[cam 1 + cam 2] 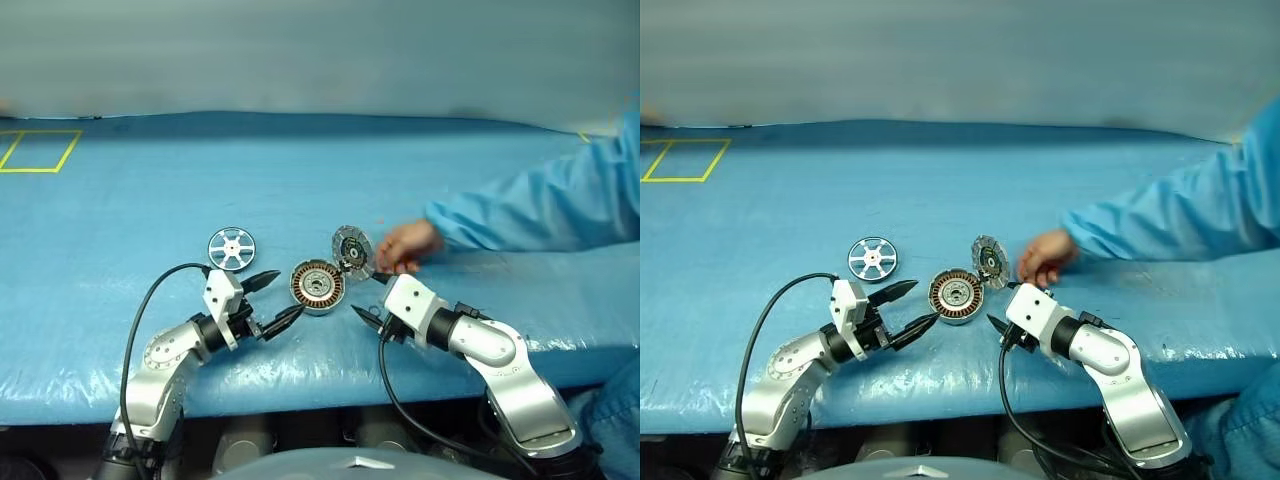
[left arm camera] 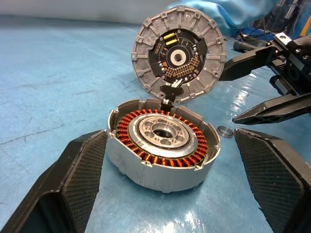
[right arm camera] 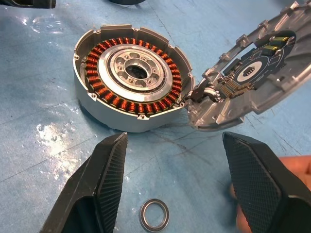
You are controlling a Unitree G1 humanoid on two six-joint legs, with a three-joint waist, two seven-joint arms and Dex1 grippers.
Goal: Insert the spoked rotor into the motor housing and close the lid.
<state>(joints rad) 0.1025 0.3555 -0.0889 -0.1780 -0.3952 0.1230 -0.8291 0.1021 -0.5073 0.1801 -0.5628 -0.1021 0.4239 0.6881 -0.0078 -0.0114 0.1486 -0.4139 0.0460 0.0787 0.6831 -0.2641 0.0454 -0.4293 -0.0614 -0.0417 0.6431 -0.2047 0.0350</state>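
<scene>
The motor housing lies near the table's front edge, its copper windings showing. Its lid stands swung up on its hinge at the far right of the rim, ribbed inner face toward me. The spoked rotor lies flat on the table, behind and to the left of the housing. My left gripper is open, level, its fingers flanking the housing's left side without touching. On the housing's right my right gripper is open and empty, tilted down, with the housing and the lid just past its tips.
A person's hand in a light blue sleeve is moving just right of the lid. A small metal ring lies on the blue table cover between my right fingers. Yellow tape marks the far left corner.
</scene>
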